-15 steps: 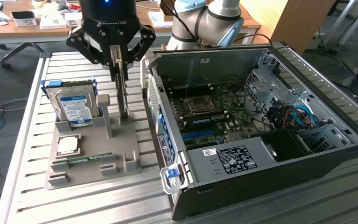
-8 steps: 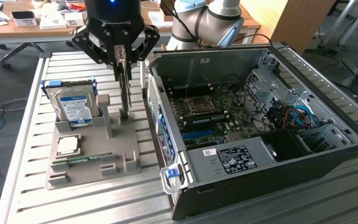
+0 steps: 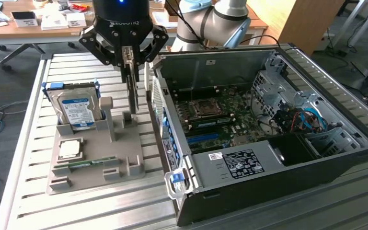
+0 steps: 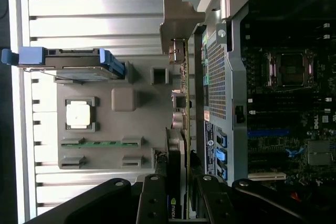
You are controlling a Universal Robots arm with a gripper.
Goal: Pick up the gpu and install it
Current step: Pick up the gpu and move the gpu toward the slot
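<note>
Claw (image 3: 130, 57) gripped the gpu (image 3: 133, 96) by its top edge, the card hanging upright in the air just beside the case (image 3: 337, 143), so the pick-up step looked in hand, calling for a move over to the case.

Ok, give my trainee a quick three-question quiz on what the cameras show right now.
1. True or false: the gripper is closed on the gpu, which hangs upright in the air.
2. Which part stands in the grey tray towards the exterior view's left? A) hard drive B) power supply C) keyboard
3. Fill in: the computer case lies with its side ____, so the motherboard shows.
Key: 1 true; 2 A; 3 open.
</note>
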